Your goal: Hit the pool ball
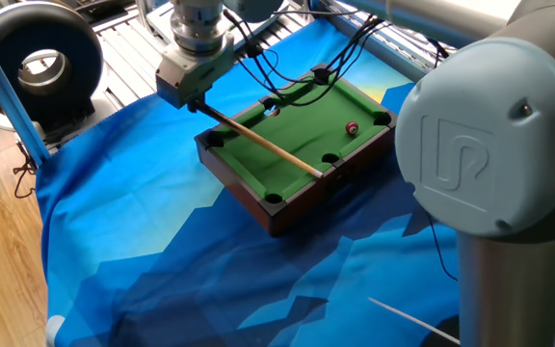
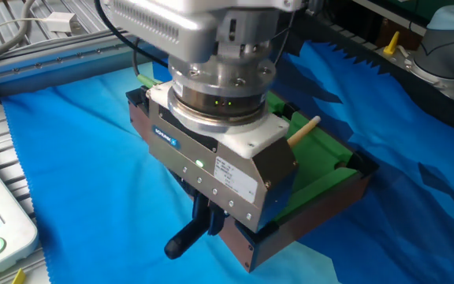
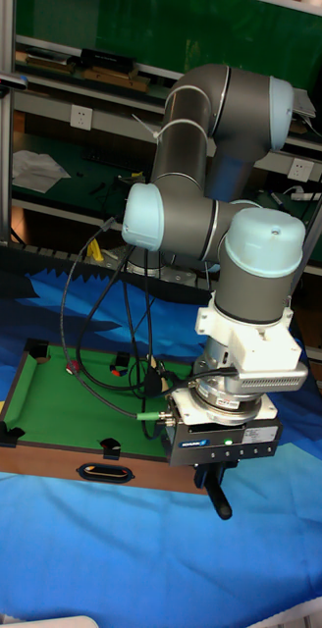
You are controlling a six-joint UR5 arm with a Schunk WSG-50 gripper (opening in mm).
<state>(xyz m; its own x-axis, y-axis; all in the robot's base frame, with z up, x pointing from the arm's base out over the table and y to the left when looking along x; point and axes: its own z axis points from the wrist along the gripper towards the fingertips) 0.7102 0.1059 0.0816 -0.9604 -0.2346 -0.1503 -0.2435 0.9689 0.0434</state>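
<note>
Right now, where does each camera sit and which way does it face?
One fixed view: high, beside a grey arm joint, looking down over the green-felt mini pool table, dark-red pool ball, wooden cue stick, gripper.
The other fixed view: above the gripper body, looking down at it and the table; wrist fills it.
Tall fixed view: facing the table's long side, whole arm upright.
All share table and gripper.
</note>
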